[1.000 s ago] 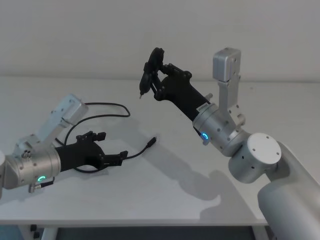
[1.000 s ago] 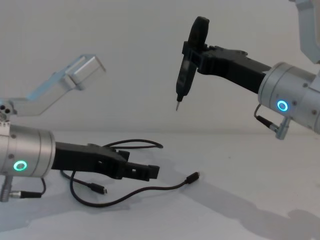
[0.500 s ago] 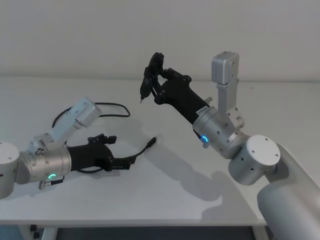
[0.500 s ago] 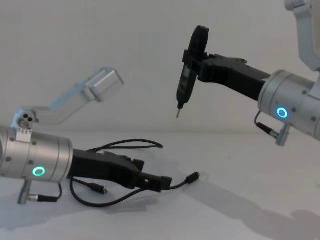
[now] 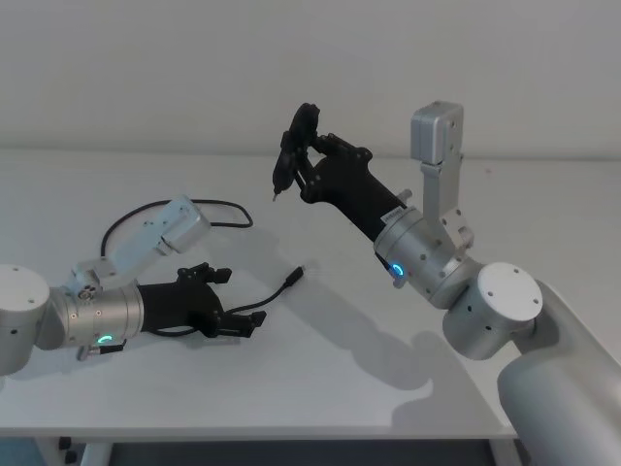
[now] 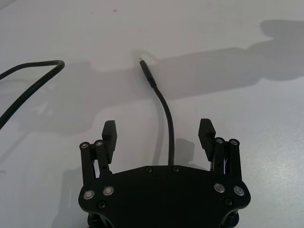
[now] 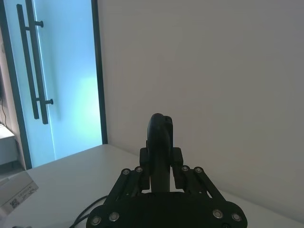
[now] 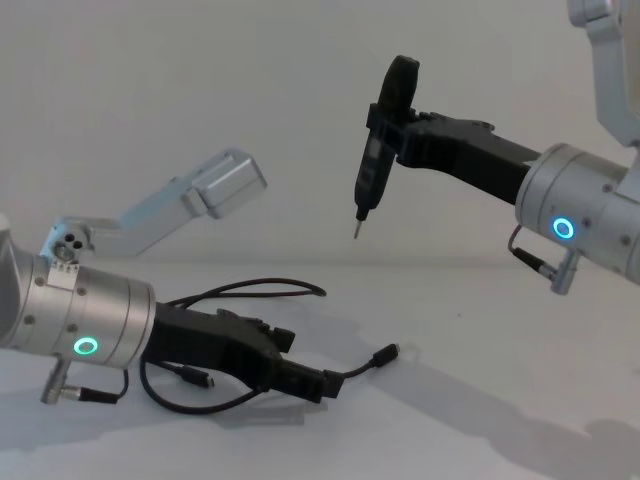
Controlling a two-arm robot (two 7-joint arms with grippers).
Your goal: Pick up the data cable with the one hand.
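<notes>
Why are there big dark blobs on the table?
Head view: shadows on the white table, cast by the raised right gripper, its pin-tipped tool and arm. Left wrist view: softer shadows beyond the open left gripper; the data cable looks sharp.

Count:
- 2 claws: left claw (image 6: pixel 158 127) low over the table (image 5: pixel 340 388), right claw (image 7: pixel 161 164) up high.
- 2 fingers (image 6: pixel 109 130) per claw: left pair spread, right pair clamped on the tool.
- 1 tool (image 8: pixel 376 148).
- 1 cable (image 6: pixel 170 133), running between the left claw's fingers.
- 2 plugs: front plug (image 8: pixel 386 355) just ahead of the left claw's tips, rear plug (image 8: pixel 198 378) below its base.
- 2 lit rings: green ring (image 8: pixel 87 347) behind the left claw, blue ring (image 8: pixel 563 229) behind the right.
- 1 table.
</notes>
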